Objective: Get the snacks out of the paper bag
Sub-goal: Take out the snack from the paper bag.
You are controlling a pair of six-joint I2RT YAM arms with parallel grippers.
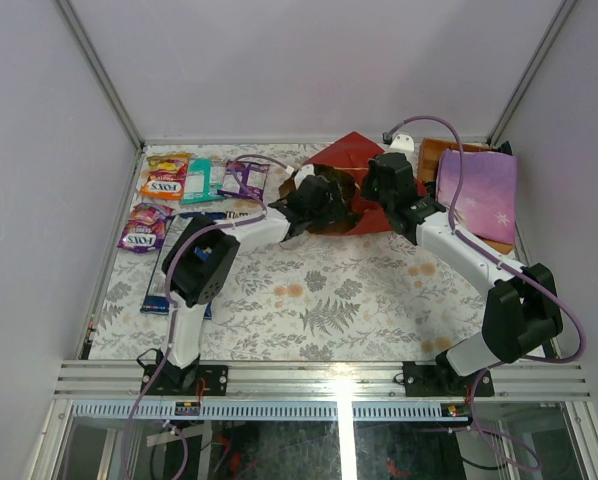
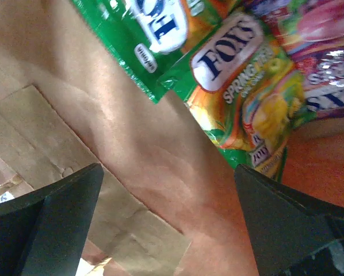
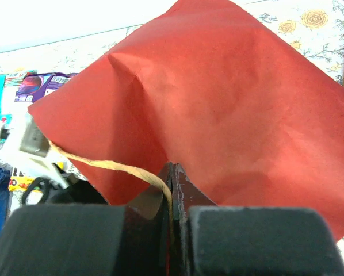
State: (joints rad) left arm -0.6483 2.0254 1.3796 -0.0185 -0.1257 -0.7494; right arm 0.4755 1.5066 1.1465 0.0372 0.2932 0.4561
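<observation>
At the far edge of the table, the right tool clamps the bag, likely holding it open so the left tool, jaws apart, can reach the snacks inside.

White links, black joint housings on left arm, right arm; lilac cables. Matte black wedge fingers on left gripper.
</observation>
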